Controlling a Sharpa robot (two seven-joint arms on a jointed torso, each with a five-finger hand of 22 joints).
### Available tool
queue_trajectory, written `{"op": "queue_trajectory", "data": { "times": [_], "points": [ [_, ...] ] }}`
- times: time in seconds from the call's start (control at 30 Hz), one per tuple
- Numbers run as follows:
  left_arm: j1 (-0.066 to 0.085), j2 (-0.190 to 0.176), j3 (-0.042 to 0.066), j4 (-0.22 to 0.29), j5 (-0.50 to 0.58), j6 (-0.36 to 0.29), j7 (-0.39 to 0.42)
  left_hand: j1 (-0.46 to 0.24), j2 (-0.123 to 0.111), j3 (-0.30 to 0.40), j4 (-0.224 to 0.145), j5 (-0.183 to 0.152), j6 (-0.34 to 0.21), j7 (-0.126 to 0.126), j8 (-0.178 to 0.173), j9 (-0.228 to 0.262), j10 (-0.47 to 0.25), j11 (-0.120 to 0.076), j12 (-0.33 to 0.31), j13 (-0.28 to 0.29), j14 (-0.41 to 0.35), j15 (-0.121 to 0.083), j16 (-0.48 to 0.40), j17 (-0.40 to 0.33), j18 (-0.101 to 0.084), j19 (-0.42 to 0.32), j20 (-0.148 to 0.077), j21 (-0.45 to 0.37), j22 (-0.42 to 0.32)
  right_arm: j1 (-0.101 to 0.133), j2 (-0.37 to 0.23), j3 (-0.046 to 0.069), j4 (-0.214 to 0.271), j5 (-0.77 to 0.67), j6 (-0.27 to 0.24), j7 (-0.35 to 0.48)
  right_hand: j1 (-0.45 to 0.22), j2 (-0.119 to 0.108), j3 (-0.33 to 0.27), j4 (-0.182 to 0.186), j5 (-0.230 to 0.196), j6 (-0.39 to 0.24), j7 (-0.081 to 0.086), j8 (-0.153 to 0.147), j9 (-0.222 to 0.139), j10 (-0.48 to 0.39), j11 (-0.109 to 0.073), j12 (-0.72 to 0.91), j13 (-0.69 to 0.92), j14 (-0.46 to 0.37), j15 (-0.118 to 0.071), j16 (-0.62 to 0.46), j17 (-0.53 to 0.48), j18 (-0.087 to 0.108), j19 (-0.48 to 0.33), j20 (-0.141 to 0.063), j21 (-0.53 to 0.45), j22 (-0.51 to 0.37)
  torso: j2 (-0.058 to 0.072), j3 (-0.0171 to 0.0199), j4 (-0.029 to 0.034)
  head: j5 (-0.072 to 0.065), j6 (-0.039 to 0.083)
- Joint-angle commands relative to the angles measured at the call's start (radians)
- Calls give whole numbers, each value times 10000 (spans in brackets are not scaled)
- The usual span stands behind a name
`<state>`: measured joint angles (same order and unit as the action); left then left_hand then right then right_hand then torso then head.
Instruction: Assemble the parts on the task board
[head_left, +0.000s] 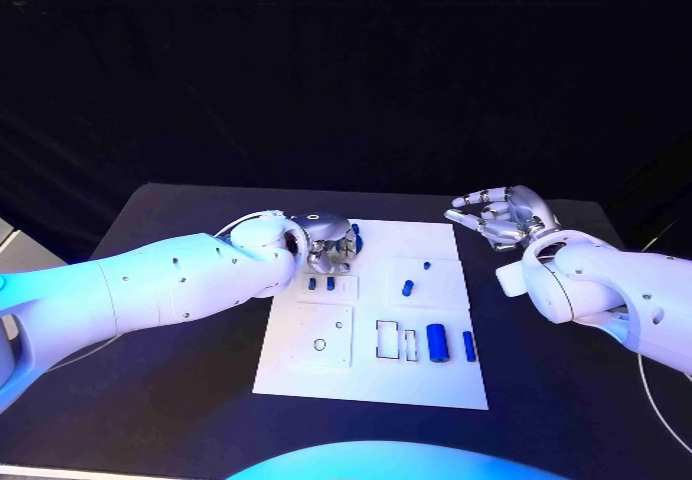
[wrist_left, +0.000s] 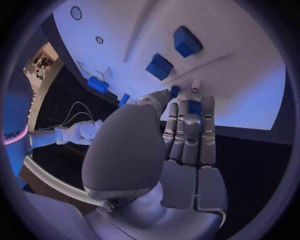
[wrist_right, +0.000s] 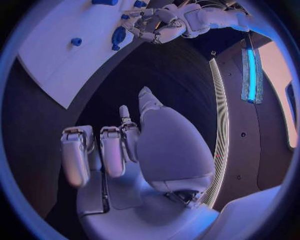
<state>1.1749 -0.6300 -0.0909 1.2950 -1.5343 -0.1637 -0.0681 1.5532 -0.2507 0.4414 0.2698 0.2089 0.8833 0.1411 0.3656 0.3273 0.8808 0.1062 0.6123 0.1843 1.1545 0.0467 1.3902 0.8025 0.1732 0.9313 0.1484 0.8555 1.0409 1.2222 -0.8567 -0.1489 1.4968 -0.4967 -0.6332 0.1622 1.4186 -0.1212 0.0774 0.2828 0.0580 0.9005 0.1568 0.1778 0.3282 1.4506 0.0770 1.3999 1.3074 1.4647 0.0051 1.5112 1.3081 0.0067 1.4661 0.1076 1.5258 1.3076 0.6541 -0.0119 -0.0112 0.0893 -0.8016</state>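
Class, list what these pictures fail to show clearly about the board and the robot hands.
- Head view: the left robot hand covers the board's far-left corner.
- Left wrist view: fingers hide most of a small blue part; whether it is gripped is unclear.
- Head view: small blue parts too small to identify.

A black table stands before a dark curtain.

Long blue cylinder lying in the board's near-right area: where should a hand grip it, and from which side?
Judging from the head view, take the long blue cylinder at its middle, from above, fingers closing across its narrow width. It lies flat on the task board, long axis running away from the robot, with a slimmer blue piece close alongside, so space there is tight. The right hand, holding nothing, is nearer.
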Motion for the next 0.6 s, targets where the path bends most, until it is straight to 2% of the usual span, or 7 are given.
{"op": "queue_trajectory", "data": {
  "times": [0.03, 0.6],
  "points": [
    [-4, 81, 4, -53, -66, 216, -15, 110, -26, 108, -27, -37, 117, 12, -38, -13, 110, 7, -50, -20, 75, -7, 49, 34, 34, 81, 16, 96, 84, -5, 13, 2, 23, -95, 45, 122, 24, -11, -39, -10, 19, -81, 19, 60, 13, -40, -28, -64, 1314, 767, -53, -47, 1498, 51, 817, -30, -59, 2427, -3, -1, -1, -29, 1],
    [-32, 222, -7, -263, -5, 671, -9, 35, -73, 361, -125, -51, 288, 3, -106, -19, 346, -45, -168, -76, 250, -52, 233, 268, -17, 211, -18, 432, 373, -4, 7, 2, 30, -95, 44, 121, 24, -11, -39, -10, 19, -81, 19, 60, 13, -40, -28, -64, 1314, 767, -53, -47, 1498, 51, 817, -30, -59, 2427, -12, -8, 13, -54, -18]
  ]
}}
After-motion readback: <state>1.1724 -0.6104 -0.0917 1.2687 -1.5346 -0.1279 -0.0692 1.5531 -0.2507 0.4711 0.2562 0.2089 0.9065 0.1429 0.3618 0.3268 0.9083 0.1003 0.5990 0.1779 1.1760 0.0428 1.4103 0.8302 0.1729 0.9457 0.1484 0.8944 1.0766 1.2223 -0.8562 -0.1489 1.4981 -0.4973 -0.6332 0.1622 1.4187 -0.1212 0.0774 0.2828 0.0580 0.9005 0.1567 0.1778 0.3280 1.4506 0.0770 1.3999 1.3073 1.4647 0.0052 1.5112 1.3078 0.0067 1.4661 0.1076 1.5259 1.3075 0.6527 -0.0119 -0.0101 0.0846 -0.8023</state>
